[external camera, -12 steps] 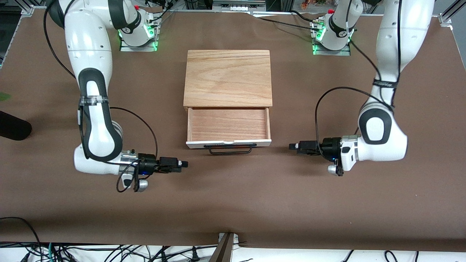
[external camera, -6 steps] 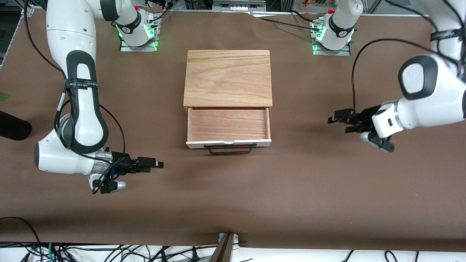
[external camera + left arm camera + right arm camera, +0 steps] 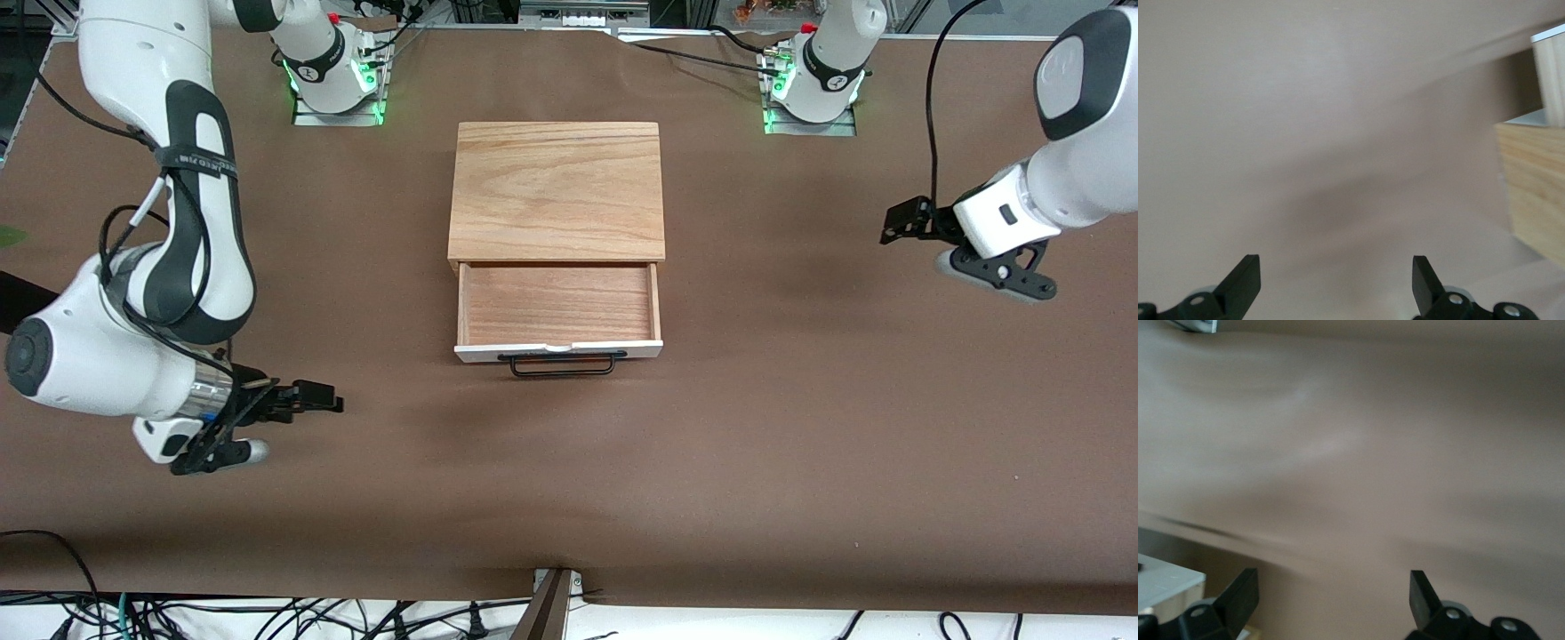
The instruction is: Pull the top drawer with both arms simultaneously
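the drawer (image 3: 558, 307) is showing a reddish wood-grain tray, a white-grey front and a black handle (image 3: 564, 365). the cabinet top (image 3: 557, 189) is showing pale tan grain. the arms (image 3: 169, 222) are showing white shells with black bands and black grippers. the table (image 3: 756, 444) is showing plain brown. the bases (image 3: 338, 84) are glowing green.

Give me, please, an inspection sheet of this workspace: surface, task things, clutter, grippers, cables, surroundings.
Surface: brown table, bare around the cabinet.
Task things: top drawer pulled out, tray empty; handle free.
Clutter: a black cylinder and a bit of green at the right-arm end.
Grippers: left gripper open, over the table's left-arm end; right gripper open, over the right-arm end. Neither touches the drawer.
Cables: black cables loop along both arms.
Surroundings: wire tangle below the table's near edge.
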`<state>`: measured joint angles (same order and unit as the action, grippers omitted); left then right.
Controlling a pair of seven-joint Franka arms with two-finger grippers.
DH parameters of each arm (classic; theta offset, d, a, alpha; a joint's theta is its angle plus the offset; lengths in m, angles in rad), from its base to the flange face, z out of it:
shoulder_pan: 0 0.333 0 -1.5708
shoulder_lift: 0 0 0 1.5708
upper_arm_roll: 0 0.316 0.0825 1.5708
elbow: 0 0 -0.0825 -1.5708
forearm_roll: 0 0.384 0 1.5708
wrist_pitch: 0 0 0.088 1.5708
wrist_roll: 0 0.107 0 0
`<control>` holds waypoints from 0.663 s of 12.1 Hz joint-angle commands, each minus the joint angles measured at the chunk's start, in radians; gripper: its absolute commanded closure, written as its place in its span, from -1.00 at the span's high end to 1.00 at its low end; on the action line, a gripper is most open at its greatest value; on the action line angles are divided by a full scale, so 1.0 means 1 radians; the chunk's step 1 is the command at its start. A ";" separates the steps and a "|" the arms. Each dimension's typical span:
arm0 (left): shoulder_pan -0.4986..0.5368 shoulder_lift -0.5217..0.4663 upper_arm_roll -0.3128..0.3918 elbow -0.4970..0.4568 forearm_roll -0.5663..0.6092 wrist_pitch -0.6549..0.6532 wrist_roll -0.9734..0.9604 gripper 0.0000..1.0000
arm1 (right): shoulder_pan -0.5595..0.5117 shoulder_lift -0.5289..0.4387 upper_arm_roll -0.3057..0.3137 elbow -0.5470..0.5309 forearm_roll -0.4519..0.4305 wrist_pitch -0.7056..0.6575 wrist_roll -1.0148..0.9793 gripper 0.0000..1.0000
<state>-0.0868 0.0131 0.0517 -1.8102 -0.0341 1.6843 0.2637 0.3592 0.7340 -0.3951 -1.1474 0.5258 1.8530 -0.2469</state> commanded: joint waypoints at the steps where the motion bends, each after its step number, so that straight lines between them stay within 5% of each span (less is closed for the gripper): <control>1: 0.004 -0.016 -0.018 0.073 0.173 -0.037 -0.001 1.00 | 0.006 -0.091 0.001 0.009 -0.180 -0.050 0.021 1.00; 4: 0.004 -0.024 -0.019 0.097 0.175 -0.092 -0.001 1.00 | -0.040 -0.226 0.004 0.003 -0.308 -0.205 0.015 1.00; 8: 0.007 -0.027 -0.010 0.109 0.043 -0.192 -0.180 1.00 | -0.133 -0.451 0.056 -0.112 -0.435 -0.228 0.023 1.00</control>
<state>-0.0857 -0.0105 0.0432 -1.7202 0.0408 1.5213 0.1658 0.2583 0.4028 -0.3968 -1.1504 0.1641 1.6241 -0.2356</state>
